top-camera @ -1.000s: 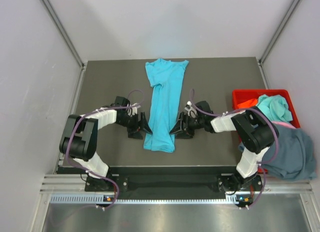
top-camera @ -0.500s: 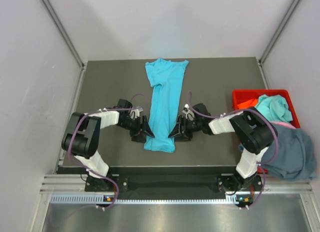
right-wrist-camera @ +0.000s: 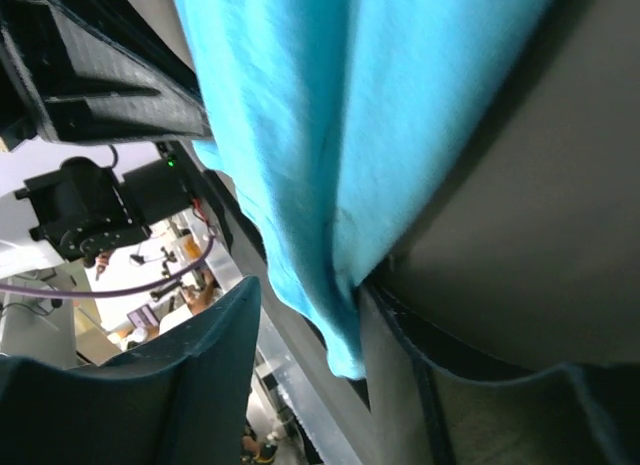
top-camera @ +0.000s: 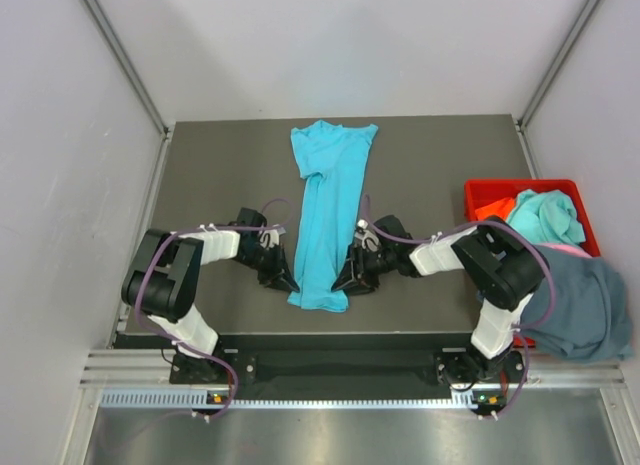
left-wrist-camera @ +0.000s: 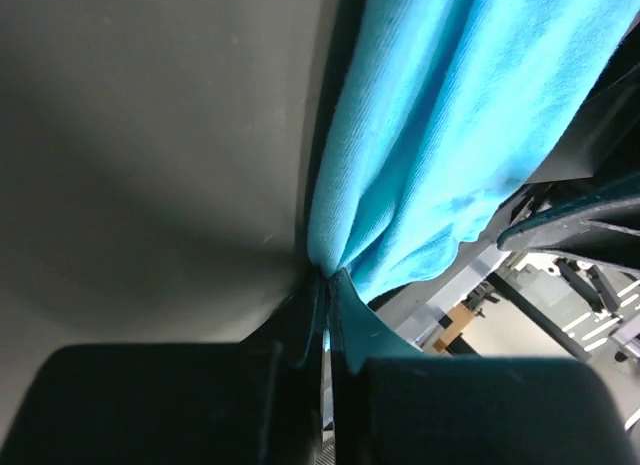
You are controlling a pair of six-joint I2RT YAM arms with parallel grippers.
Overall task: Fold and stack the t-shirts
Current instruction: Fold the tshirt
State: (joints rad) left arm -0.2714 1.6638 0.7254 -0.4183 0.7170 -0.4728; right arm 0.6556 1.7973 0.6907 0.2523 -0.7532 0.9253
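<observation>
The turquoise t-shirt (top-camera: 327, 210) lies in a long strip down the middle of the table (top-camera: 215, 170), with its hem by the near edge. The left gripper (top-camera: 286, 281) pinches the hem's left edge, and the right gripper (top-camera: 341, 282) sits spread around its right edge. There's grey tabletop on both sides.

I'm seeing the centre-frame t-shirt (top-camera: 330, 205) showing plain bright turquoise | table (top-camera: 220, 165) reading dark grey | bin (top-camera: 500, 186) at right showing red | t-shirt in bin (top-camera: 548, 215) showing paler teal | lower-right t-shirt (top-camera: 585, 310) showing slate blue-grey
</observation>
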